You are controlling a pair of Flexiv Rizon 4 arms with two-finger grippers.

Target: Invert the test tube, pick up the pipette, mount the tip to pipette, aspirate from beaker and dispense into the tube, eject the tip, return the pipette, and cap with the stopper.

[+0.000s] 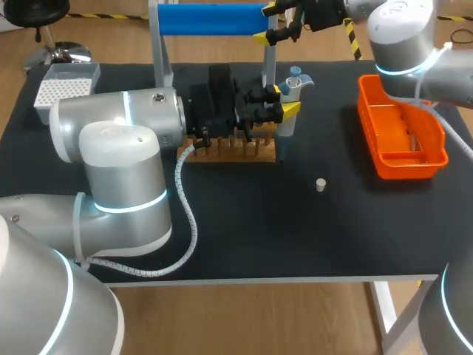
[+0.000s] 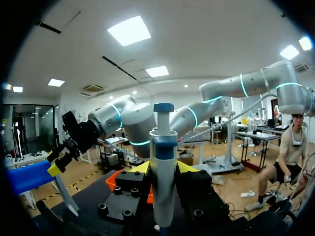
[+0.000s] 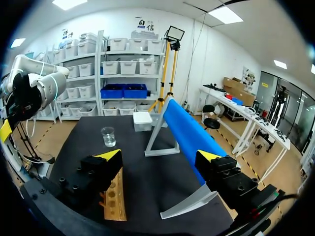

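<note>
The left hand [image 1: 283, 99] was closed on the upright pipette [image 1: 294, 81] above the right end of the wooden rack [image 1: 233, 148]. The right hand [image 1: 266, 24], spread wide and empty, hung beyond the rack.

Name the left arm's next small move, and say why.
Likely lift the pipette clear of the wooden rack and carry it toward the tip box at the table's far left corner. The left end effector is shut on the pipette by the rack, I can make out no tip on it, and the right end effector hangs open, high and away.
</note>
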